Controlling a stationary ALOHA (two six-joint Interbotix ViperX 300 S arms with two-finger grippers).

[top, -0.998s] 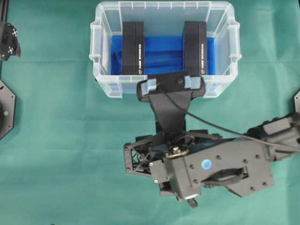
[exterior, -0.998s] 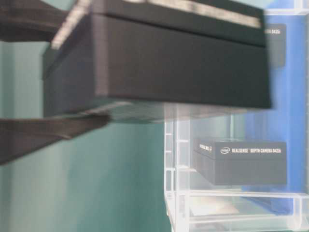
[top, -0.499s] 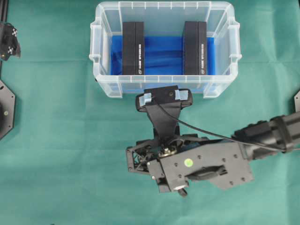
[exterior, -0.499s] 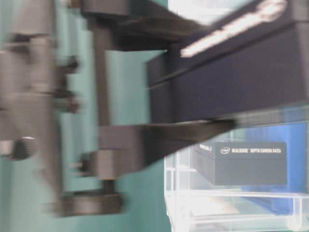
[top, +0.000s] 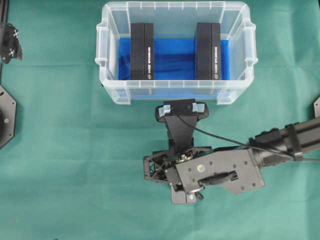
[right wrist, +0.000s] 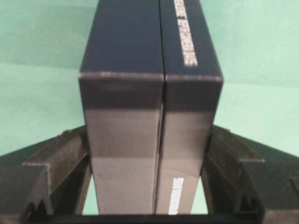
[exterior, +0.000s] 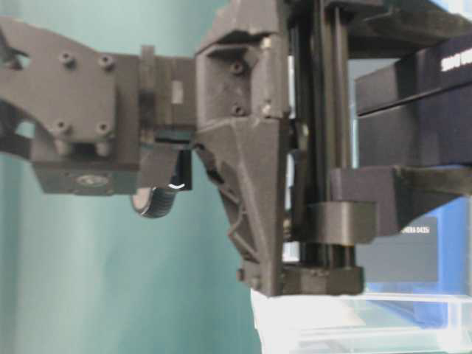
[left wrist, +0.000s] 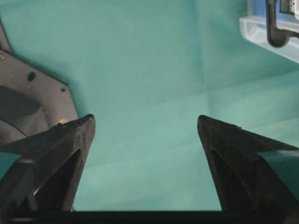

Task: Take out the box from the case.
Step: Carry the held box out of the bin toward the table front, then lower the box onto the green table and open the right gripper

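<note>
My right gripper (right wrist: 148,133) is shut on a black box (right wrist: 149,79), one finger pressed against each long side. The box points out ahead over the green cloth, outside the case (top: 112,90). At table level the held box (exterior: 413,103) hangs above a finger (exterior: 413,188), in front of the case (exterior: 354,317). From overhead the right arm (top: 215,172) hides most of this box. Two more black boxes (top: 142,51) (top: 208,51) stand on edge on the blue cloth inside the case. My left gripper (left wrist: 145,126) is open and holds nothing.
Green cloth (top: 60,150) covers the table. A corner of the case (left wrist: 261,32) shows at the top right of the left wrist view. A black arm base (top: 6,117) and the left arm (top: 9,42) sit at the far left edge.
The right arm has pulled back from the case's front wall toward the near side and dropped lower, carrying the box. At table level its gripper body now fills the view. The left gripper stayed still.
</note>
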